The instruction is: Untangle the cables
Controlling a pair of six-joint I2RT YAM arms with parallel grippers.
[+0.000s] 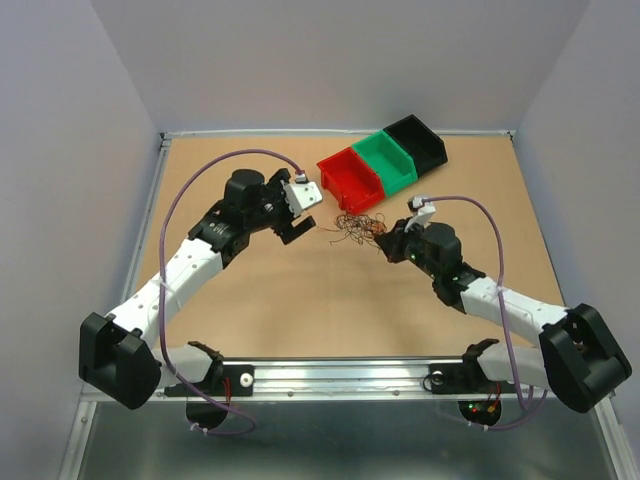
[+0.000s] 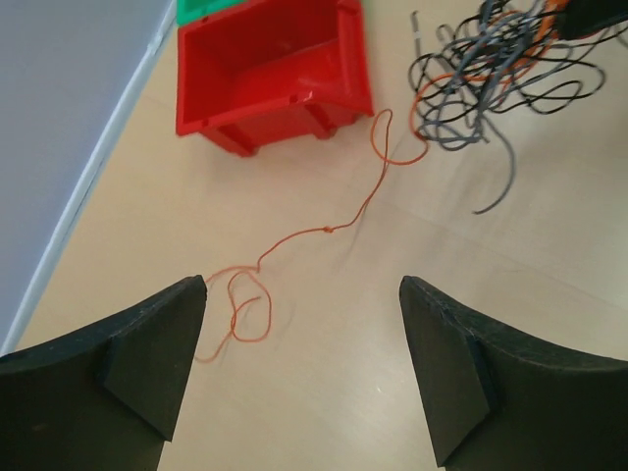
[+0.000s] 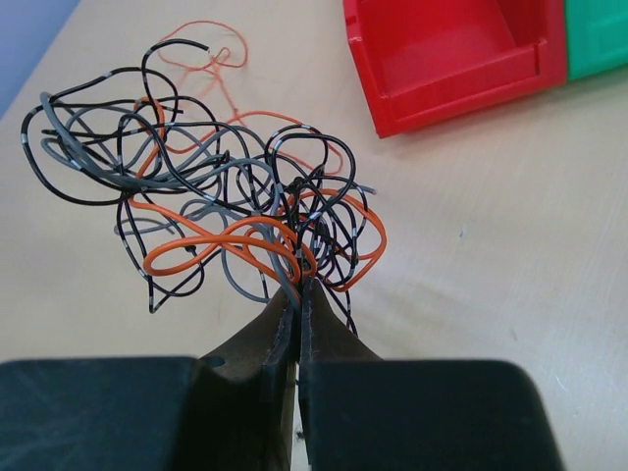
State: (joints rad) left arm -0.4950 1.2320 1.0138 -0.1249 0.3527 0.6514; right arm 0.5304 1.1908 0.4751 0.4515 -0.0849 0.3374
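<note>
The cables (image 1: pixel 352 226) are a wiry clump of black, grey and orange wires held up off the table by my right gripper, in front of the red bin. My right gripper (image 3: pixel 297 290) is shut on the near edge of the cables (image 3: pixel 226 196), pinching strands between its tips. Out of the cables (image 2: pixel 491 69), one thin orange wire (image 2: pixel 324 232) trails away and ends in a small loop by my left finger. My left gripper (image 2: pixel 302 294) hovers wide open over bare table, with nothing between its fingers. In the top view my left gripper (image 1: pixel 297 228) is left of the clump and my right gripper (image 1: pixel 384 240) at its right edge.
A red bin (image 1: pixel 350 179), a green bin (image 1: pixel 386 160) and a black bin (image 1: pixel 418 141) stand in a row behind the clump. The red bin (image 2: pixel 270 64) is just ahead of my left gripper. White walls enclose the table.
</note>
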